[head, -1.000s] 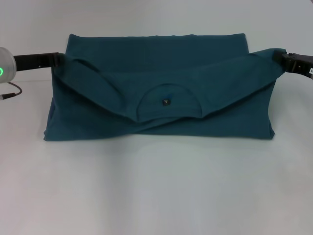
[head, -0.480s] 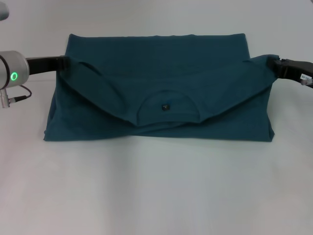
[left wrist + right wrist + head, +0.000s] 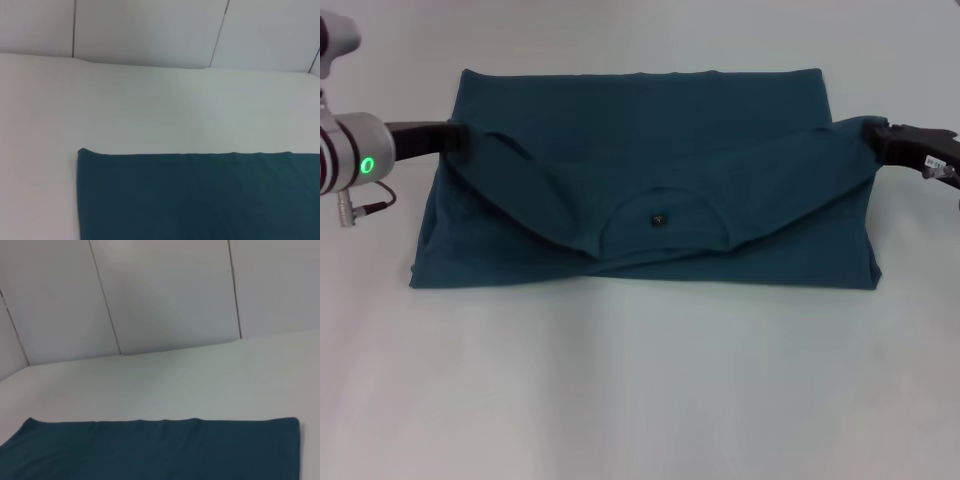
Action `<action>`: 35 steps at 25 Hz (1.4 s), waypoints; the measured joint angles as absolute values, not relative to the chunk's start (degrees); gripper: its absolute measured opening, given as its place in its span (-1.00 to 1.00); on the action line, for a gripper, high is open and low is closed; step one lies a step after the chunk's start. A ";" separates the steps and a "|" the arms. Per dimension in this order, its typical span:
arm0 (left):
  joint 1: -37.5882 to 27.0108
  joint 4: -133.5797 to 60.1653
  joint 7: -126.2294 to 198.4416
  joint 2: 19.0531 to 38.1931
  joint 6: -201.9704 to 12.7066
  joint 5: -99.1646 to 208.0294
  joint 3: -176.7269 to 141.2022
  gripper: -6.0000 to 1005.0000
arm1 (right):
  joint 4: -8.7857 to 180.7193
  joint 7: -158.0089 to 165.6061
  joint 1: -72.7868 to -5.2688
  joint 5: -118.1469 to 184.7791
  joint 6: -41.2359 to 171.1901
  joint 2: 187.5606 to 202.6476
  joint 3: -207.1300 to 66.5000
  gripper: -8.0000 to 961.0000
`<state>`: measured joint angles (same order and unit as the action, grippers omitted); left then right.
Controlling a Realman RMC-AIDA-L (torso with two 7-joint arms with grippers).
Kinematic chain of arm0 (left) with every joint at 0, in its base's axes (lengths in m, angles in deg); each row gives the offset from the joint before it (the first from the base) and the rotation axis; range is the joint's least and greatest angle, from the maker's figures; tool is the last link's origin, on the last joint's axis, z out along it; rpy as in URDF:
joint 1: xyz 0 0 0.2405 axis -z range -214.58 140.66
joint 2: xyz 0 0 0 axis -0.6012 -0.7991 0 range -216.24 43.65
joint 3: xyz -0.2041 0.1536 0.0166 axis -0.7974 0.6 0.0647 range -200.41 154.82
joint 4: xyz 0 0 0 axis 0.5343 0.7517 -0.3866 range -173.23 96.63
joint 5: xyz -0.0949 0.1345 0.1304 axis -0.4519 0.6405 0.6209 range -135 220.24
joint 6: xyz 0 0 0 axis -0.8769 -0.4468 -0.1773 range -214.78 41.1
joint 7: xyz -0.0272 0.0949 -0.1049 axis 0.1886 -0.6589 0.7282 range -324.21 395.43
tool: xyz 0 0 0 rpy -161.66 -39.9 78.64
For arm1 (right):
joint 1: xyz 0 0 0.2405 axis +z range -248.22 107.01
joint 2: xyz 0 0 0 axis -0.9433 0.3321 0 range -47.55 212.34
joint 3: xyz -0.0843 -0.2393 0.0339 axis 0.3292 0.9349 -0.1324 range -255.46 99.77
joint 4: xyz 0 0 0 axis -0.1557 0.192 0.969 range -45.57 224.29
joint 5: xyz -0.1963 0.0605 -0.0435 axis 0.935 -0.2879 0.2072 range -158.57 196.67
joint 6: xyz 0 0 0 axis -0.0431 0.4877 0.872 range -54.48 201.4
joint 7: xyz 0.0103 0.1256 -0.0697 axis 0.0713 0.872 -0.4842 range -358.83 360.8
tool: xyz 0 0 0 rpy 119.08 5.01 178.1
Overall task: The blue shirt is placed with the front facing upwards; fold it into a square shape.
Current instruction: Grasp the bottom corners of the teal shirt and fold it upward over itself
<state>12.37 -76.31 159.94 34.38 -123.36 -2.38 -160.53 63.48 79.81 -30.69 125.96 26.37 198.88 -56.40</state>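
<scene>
Pinching the blue shirt (image 3: pixel 650 150) shoulders at opposite sides, left gripper (image 3: pixel 455 139) and right gripper (image 3: pixel 873 135) risk uneven release, skewing the fold.

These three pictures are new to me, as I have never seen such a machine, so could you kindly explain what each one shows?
This is a robot with two arms. The wide picture comes from a camera on its head, looking down at a white table. On the table lies the blue shirt, partly folded, with the neckline and its small black label turned toward the robot. The left hand and the right hand each grip the cloth at one side and hold that fold raised. The other two pictures come from cameras on the wrists: each shows only the shirt's far edge, the table and a panelled wall behind it, not the hands themselves.
</scene>
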 joint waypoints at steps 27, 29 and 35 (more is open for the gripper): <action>13.46 -74.14 159.30 35.25 -114.55 -2.38 -158.12 -0.90 | 63.52 78.18 -28.76 124.07 31.58 199.19 -56.07 -0.87; 13.28 -74.14 159.29 35.57 -113.53 -2.38 -156.64 -0.90 | 63.53 78.16 -28.68 124.07 32.06 199.37 -55.91 -0.87; 13.09 -74.11 159.27 36.29 -111.11 -2.38 -153.85 -0.84 | 63.52 78.15 -28.56 124.08 32.44 199.60 -55.78 -0.73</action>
<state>13.09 -74.11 159.27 36.29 -111.11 -2.38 -153.85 63.52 78.15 -28.56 124.08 32.44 199.60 -55.78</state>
